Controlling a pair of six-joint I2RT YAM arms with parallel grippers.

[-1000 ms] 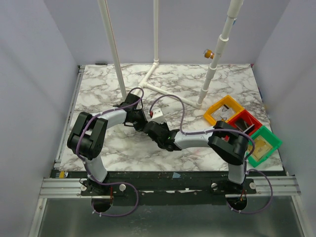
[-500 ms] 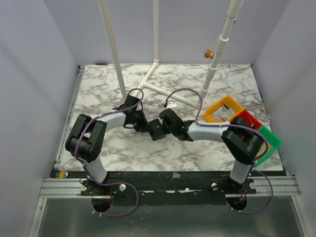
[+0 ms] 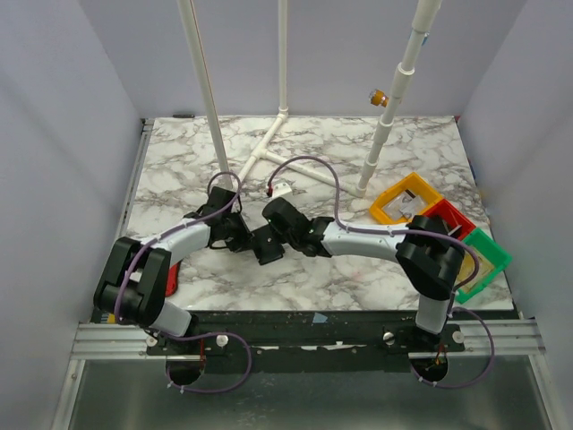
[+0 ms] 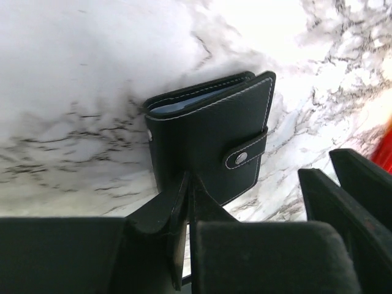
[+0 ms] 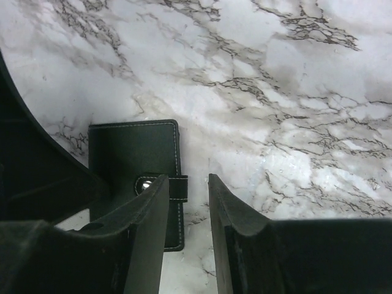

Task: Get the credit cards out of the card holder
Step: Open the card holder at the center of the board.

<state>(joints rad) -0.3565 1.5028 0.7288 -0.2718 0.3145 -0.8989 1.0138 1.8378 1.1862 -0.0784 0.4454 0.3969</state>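
The card holder [image 4: 208, 135] is a black wallet lying shut on the marble, its snap tab [image 4: 244, 157] fastened. It also shows in the top view [image 3: 267, 251] and the right wrist view [image 5: 131, 153]. A pale blue-grey strip [image 4: 174, 105] shows between its covers; I cannot make out separate credit cards. My left gripper [image 4: 190, 182] is shut, its tips at the wallet's near edge. My right gripper [image 5: 187, 180] is open just above the wallet's tab side, with one finger [image 5: 144, 214] over the snap. Both grippers meet at the wallet in the top view, left gripper [image 3: 245, 235] and right gripper [image 3: 274, 231].
Yellow [image 3: 407, 199], red [image 3: 443, 222] and green [image 3: 481, 260] bins stand at the right edge. White pipes [image 3: 269, 152] rise from the back of the marble table [image 3: 358, 269]. A small red object [image 3: 170, 282] sits beside the left arm's elbow.
The right gripper has gone from shut to open. Both grippers and the wallet have shifted slightly left. The left arm's elbow has swung toward the front left corner.
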